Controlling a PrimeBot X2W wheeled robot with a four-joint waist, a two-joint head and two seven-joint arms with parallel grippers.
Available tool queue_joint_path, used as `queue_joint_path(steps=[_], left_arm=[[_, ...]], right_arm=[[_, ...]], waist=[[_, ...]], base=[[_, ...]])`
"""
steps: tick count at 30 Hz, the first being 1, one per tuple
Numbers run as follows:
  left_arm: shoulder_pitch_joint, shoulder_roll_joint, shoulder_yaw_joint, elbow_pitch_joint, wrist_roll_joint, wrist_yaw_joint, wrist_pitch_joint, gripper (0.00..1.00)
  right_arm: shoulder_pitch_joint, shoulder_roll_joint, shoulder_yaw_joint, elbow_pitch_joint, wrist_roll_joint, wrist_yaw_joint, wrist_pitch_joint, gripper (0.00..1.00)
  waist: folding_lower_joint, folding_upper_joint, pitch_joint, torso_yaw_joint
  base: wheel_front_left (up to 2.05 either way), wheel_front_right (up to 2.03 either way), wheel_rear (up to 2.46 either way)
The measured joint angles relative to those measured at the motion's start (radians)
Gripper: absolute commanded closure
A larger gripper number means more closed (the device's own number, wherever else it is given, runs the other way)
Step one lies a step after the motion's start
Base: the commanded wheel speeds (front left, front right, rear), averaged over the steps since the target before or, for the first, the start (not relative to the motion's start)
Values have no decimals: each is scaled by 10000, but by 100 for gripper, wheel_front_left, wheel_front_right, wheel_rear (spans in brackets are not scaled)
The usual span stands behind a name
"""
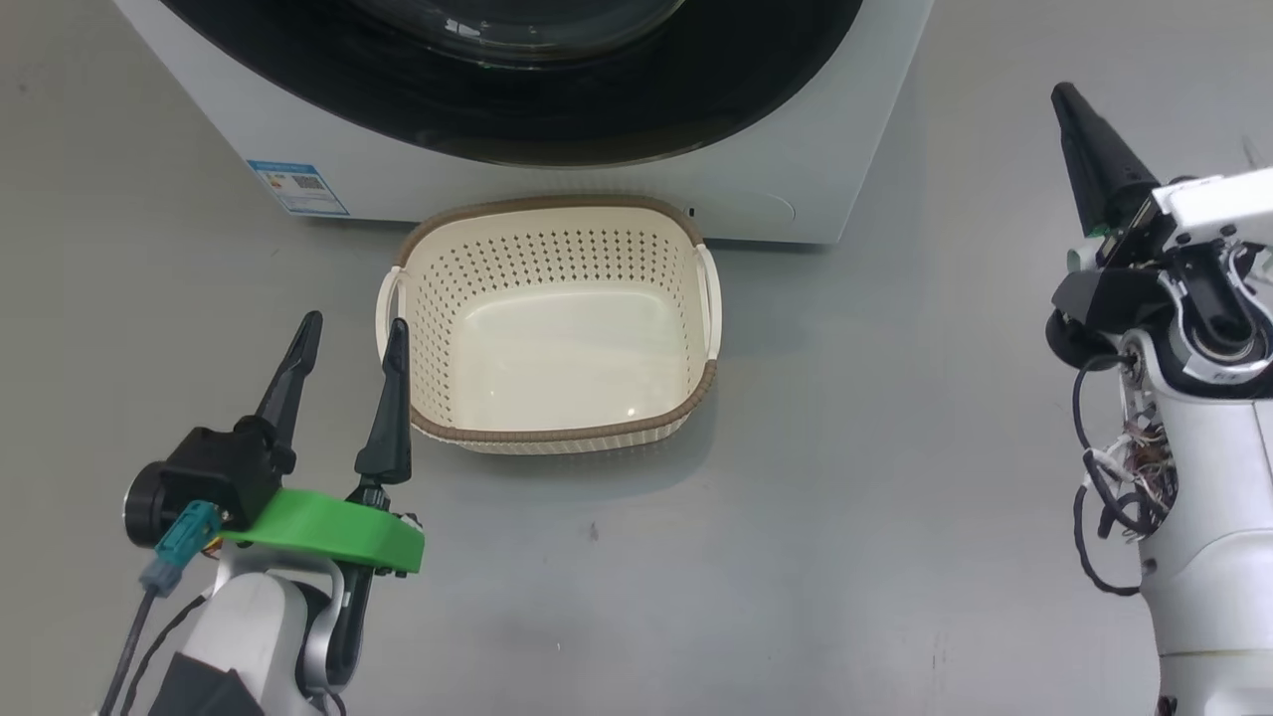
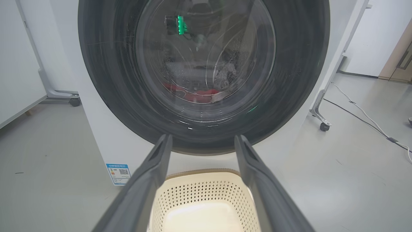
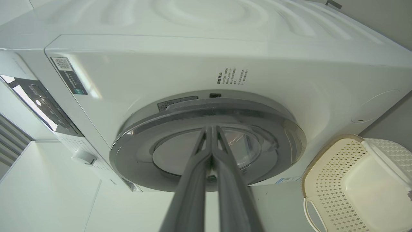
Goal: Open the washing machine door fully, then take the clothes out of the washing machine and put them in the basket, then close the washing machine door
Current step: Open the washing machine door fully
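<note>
The white washing machine (image 1: 786,149) stands ahead with its round black-framed door (image 2: 289,80) slightly ajar. Through the glass I see a bit of the red clothes (image 2: 196,93) low in the drum. The cream perforated basket (image 1: 557,234) sits empty on the floor right before the machine. My left gripper (image 1: 353,333) is open, fingers spread, just left of the basket's left handle. My right gripper (image 1: 1069,99) is raised at the far right, shut with nothing in it; in the right wrist view its closed fingers (image 3: 210,132) point at the door (image 3: 206,111).
A blue label sticker (image 1: 298,187) is on the machine's lower left corner. Wheeled frame legs (image 2: 322,124) and a floor cable (image 2: 363,119) lie to the machine's right, another caster (image 2: 74,101) to its left. Grey floor surrounds the basket.
</note>
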Motion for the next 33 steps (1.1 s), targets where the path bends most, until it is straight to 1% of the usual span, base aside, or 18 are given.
queue_joint_path(steps=[6,14,16,19,22,33], left_arm=[[-328,-82,23,-151,2,-46,0,0],[-695,-171,6,-291,6,-284,0,0],[-787,-224,-10,-309,46,-345,0,0],[-941,-299,-54,-320,107,-387,0,0],[-1071,-345,-88,-305,176,-466,0,0],[-1254,-506,-115,-138,178,-570,0,0]], right_arm=[[-988,-370,-21,77,56,-339,466,100],[-2370,-809,-21,207,121,-702,855,100],[-2707,-903,42,228,117,-711,947,100],[-3160,-1060,234,301,-19,-859,1116,100],[-3548,-1187,422,391,-140,-880,1285,100],[-4832,-1290,786,986,-426,-1118,1507,100]], waist=[[0,0,597,189],[0,0,1351,423],[0,0,1522,482],[1,0,1759,578],[1,0,1955,697],[1,0,2418,1144]], base=[[0,0,0],[0,0,0],[0,0,0],[0,0,0],[0,0,0],[0,0,0]])
